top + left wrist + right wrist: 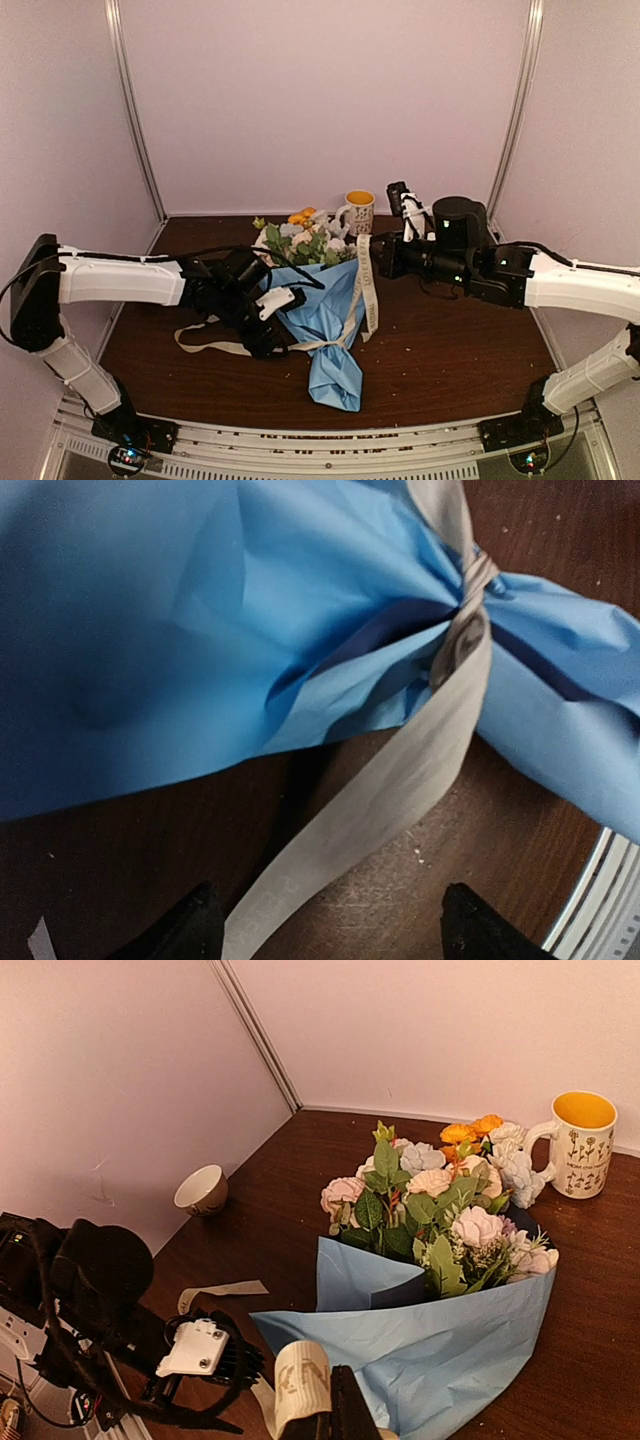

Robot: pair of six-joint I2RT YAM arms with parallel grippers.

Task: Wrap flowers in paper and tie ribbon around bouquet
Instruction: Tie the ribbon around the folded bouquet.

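My right tool point(325, 1412) pinches the ribbon point(400, 780) shut; left tool point(330, 935) gapes empty (limp, slippery stuff, so I'd grip near the knot point(468, 630)).

You've got a floral mug point(359, 211) point(583, 1145), yellow inside, upright at the back of the brown surface point(450, 340); small bowl point(201, 1189) near the wall.

robot lab booth, not a home

plain pale panels point(320, 100) joined by aluminium posts point(135, 110) close off the space beyond and to both sides of the left gripper point(330, 935) and the right gripper point(375, 255). beneath them is a scuffed brown table point(450, 340). behind them, a slotted metal rail point(330, 455) carries the arm bases point(130, 430), cables and small lit electronics point(127, 460).
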